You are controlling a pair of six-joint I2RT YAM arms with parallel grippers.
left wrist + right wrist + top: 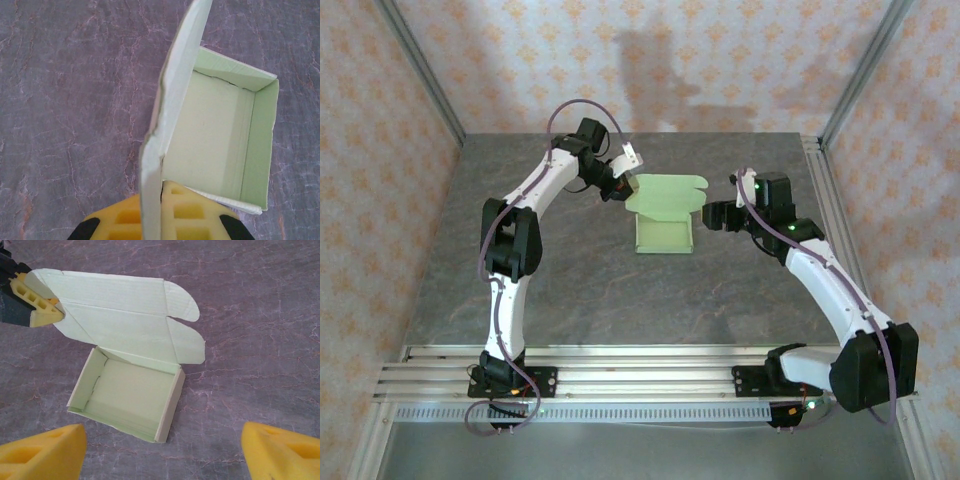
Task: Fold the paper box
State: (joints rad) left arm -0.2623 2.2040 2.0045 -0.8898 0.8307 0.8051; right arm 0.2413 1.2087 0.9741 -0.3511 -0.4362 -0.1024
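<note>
The paper box is pale green and lies mid-table as an open tray with four raised walls. Its lid stands up from the far wall. In the right wrist view the lid shows two rounded tabs on its right side. My left gripper is shut on the lid's left edge. In the left wrist view the lid is edge-on, pinched between the yellow pads, with the tray to its right. My right gripper hangs open just right of the box, apart from it, nothing between its fingers.
The grey marbled table top surrounds the box. Aluminium rails run along the near edge by the arm bases. A metal frame rail borders the table's right side, with patterned walls behind it.
</note>
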